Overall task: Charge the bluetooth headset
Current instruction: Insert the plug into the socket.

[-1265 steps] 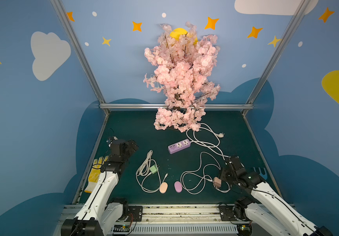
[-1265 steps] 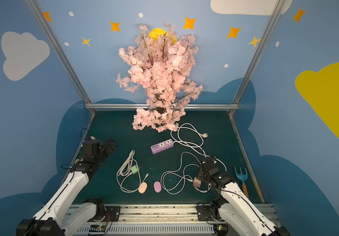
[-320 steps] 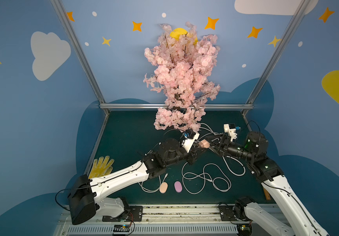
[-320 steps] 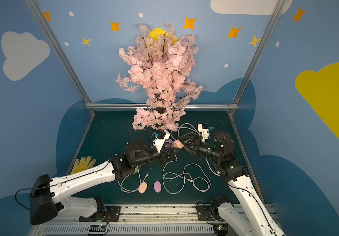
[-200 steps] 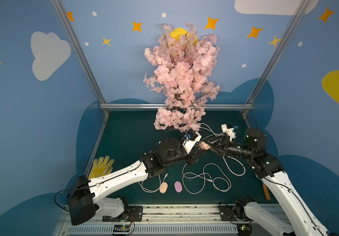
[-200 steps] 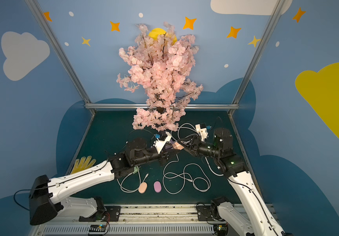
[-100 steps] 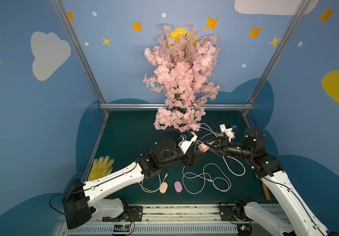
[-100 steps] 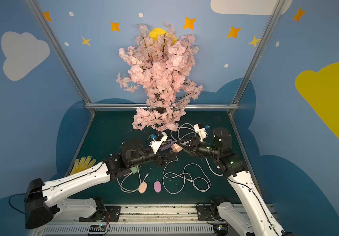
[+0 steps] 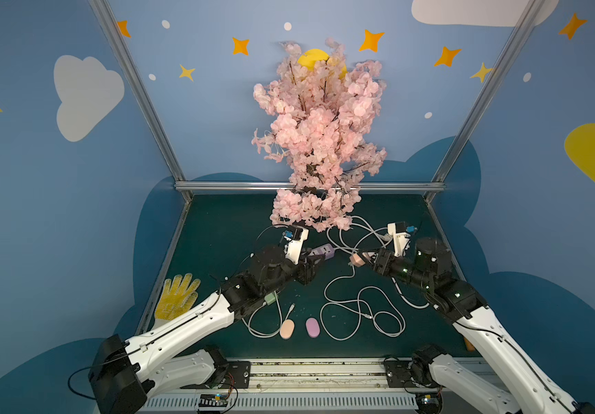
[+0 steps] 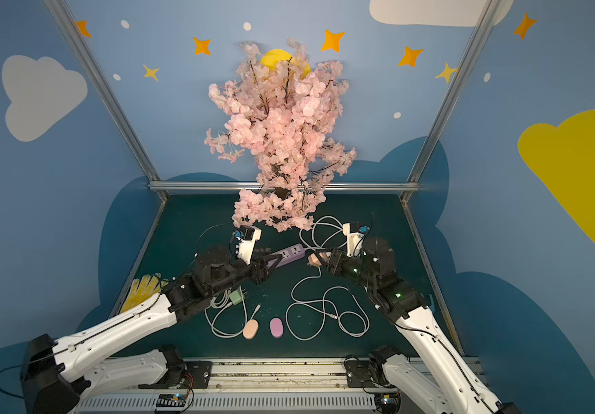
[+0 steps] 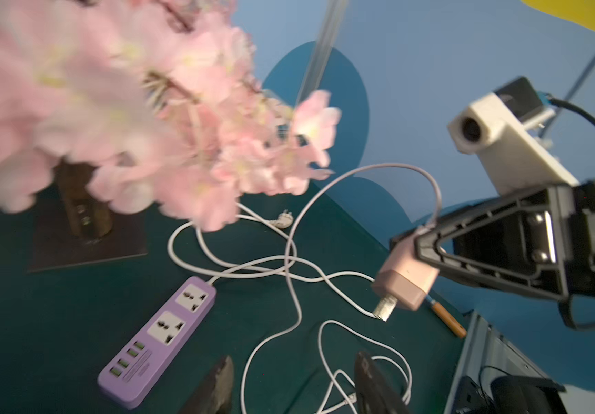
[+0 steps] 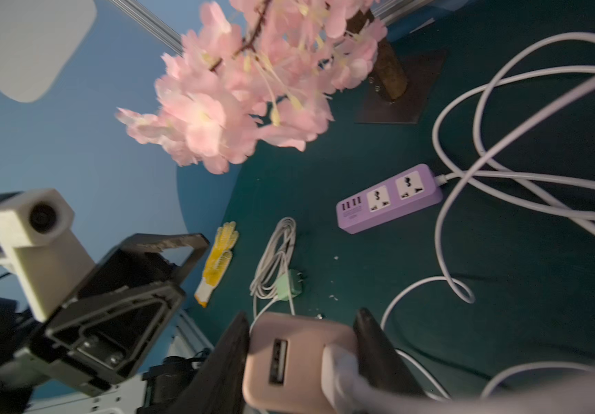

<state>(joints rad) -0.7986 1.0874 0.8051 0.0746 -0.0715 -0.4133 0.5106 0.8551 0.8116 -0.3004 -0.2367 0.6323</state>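
My right gripper (image 9: 358,258) (image 12: 303,317) is shut on a pink charger adapter (image 12: 289,358) (image 11: 405,276), held in the air right of the purple power strip (image 9: 319,251) (image 10: 289,255). A white cable (image 9: 357,308) is plugged into the adapter beside an empty USB port and loops down across the mat. My left gripper (image 9: 312,267) (image 11: 294,383) hangs open and empty over the strip's near end, a short gap left of the adapter. Two small oval headset cases, a peach one (image 9: 286,329) and a purple one (image 9: 312,327), lie near the front edge.
A green adapter (image 9: 271,298) with a coiled white cable lies under my left arm. A yellow glove (image 9: 178,295) is at the left edge. The pink blossom tree (image 9: 317,143) overhangs the back of the mat. An orange-handled tool (image 11: 446,319) lies at the right.
My left gripper has opened and drawn back to the left, away from the pink adapter it was up against. The right gripper stays nearly still, holding the adapter.
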